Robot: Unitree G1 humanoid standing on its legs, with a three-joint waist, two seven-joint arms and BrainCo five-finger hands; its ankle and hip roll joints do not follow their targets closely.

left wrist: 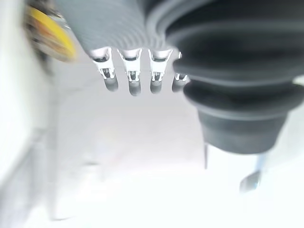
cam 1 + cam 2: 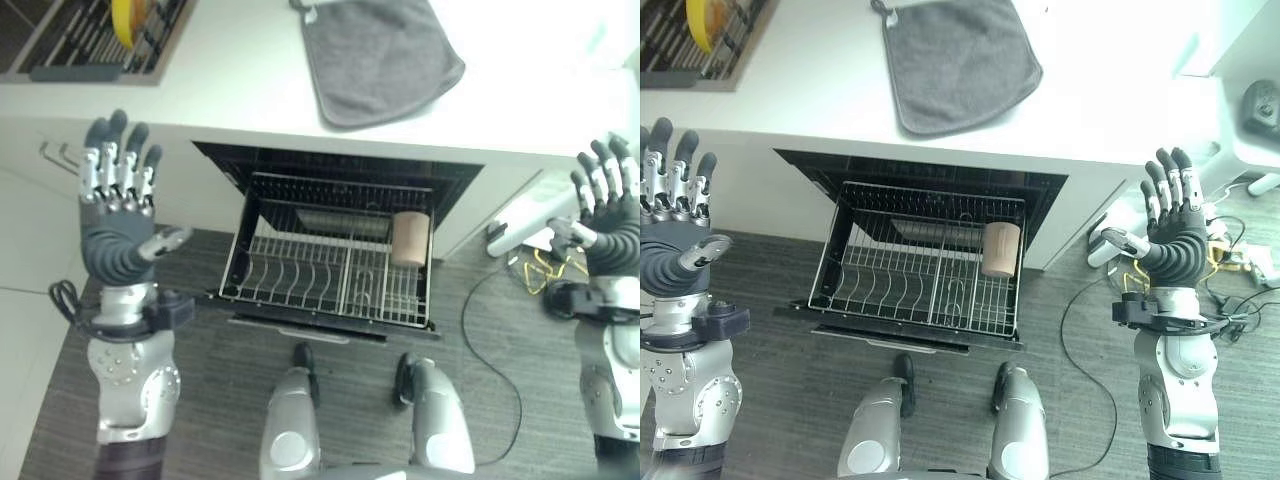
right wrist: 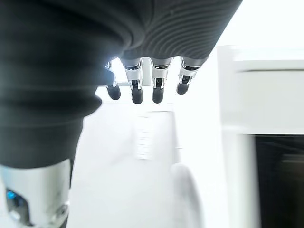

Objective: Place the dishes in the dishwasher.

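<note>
1. Left eye view: the white worktop (image 2: 240,90) spans the far side, with the open dishwasher (image 2: 335,180) under its near edge, directly in front and between the two arms.
2. The pulled-out wire rack (image 2: 300,275) holds one tan cup (image 2: 409,238) lying at its far right; its rows of tines run near to far and are otherwise unfilled.
3. A grey cloth (image 2: 380,55) lies on the worktop above the dishwasher.
4. A dish rack (image 2: 90,35) sits at the far left corner of the worktop with a yellow plate (image 2: 122,20) standing on edge in it, its long axis upright.
5. The left hand (image 2: 118,215) is raised, its fingers (image 2: 120,165) straight and spread, holding nothing; the yellow plate lies far and slightly right of them, so this hand looks the nearer one.
6. The right hand (image 2: 1180,240) is raised at the far right, fingers likewise open and empty, well apart from the plate.
</note>
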